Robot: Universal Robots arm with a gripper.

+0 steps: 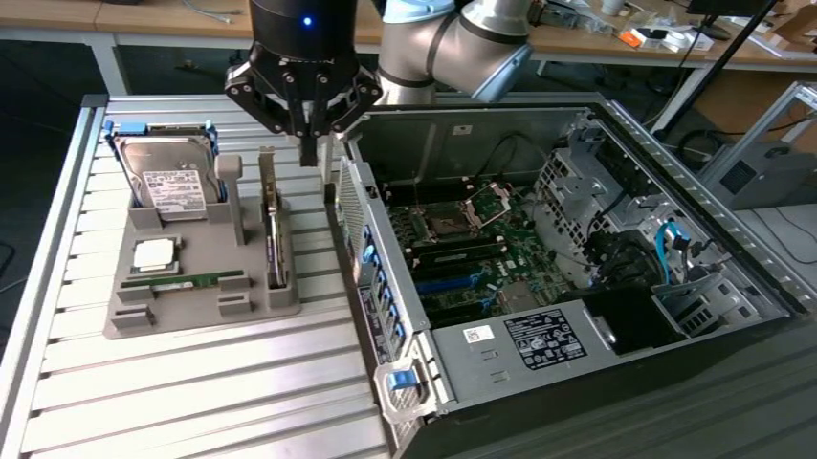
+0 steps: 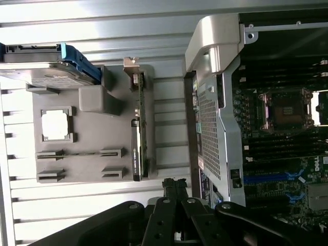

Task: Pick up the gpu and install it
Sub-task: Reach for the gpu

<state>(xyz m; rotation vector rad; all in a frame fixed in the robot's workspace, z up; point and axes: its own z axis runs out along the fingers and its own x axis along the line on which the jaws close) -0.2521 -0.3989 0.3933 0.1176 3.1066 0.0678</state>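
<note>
Gripper (image 1: 310, 158) is hanging clenched, empty, beside the gpu (image 1: 272, 234), which is standing along the tray's (image 1: 191, 311) edge nearest the case (image 1: 441, 368).

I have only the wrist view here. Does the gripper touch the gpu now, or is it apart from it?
Observer: Apart. The shut gripper hangs at the exterior view's right of the gpu, between it and the open computer case.
Operator: What stands next to the gpu?
Observer: In the same gray holder, an upright hard drive, its white label facing the exterior camera.
Operator: Anything else there?
Observer: A green memory stick, standing on its long edge.
</note>
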